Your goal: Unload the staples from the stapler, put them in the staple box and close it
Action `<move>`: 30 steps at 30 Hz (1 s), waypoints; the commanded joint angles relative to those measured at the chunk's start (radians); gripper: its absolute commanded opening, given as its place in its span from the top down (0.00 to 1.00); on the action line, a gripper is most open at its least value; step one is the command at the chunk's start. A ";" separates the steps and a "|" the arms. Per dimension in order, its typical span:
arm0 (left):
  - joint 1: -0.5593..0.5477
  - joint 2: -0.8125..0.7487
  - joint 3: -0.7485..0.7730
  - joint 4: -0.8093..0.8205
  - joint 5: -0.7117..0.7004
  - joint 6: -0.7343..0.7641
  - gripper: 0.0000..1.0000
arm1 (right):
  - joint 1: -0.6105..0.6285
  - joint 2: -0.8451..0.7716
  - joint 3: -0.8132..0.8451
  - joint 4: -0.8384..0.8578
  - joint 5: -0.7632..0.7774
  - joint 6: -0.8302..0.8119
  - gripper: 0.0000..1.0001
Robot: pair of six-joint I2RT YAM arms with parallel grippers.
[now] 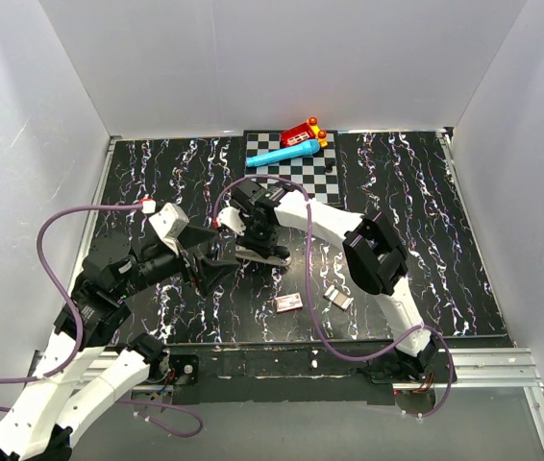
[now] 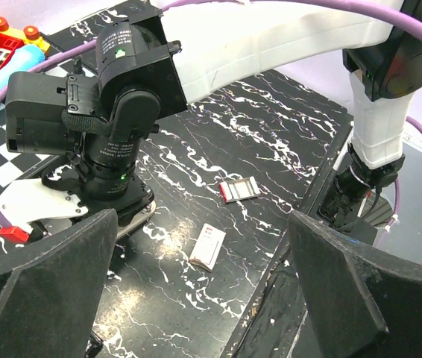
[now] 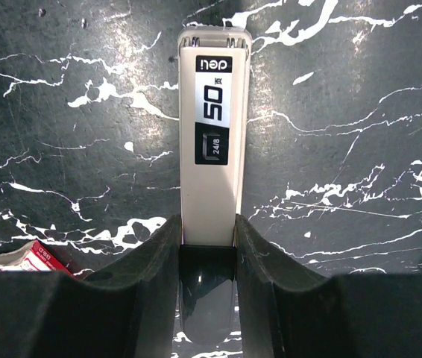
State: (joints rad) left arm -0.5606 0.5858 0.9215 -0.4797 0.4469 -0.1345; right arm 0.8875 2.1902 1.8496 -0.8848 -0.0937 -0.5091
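The stapler (image 3: pixel 211 149) lies flat on the black marbled table, its silvery top strip marked "50" facing up. My right gripper (image 3: pixel 207 246) is shut on its dark rear end, one finger on each side. In the top view the stapler (image 1: pixel 264 255) lies at mid-table under the right gripper (image 1: pixel 258 240). My left gripper (image 1: pixel 216 271) is open and empty just left of the stapler. In the left wrist view its fingers (image 2: pixel 39 291) stand wide apart, and the stapler's end (image 2: pixel 130 222) shows under the right wrist (image 2: pixel 110 149).
A small pink-and-white box (image 1: pixel 289 303) lies in front of the stapler; it also shows in the left wrist view (image 2: pixel 209 246). A second small box (image 1: pixel 338 297) lies to its right. A blue toy (image 1: pixel 289 152) and a red toy (image 1: pixel 303 132) rest on a checkered mat (image 1: pixel 322 171) at the back.
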 commanded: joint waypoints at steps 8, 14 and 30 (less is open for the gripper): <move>-0.007 -0.020 -0.015 -0.034 -0.037 0.010 0.02 | 0.005 -0.033 0.074 0.003 -0.006 0.009 0.55; -0.007 -0.041 -0.003 -0.048 -0.040 0.032 0.02 | 0.004 -0.059 0.097 -0.006 -0.012 0.021 0.41; -0.007 0.115 0.024 0.007 -0.053 0.196 0.02 | -0.056 -0.648 -0.325 0.193 0.340 0.305 0.17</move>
State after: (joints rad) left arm -0.5606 0.6365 0.9321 -0.5053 0.4088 -0.0433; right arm 0.8474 1.6733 1.6337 -0.7860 0.0654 -0.3328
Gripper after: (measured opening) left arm 0.981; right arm 0.783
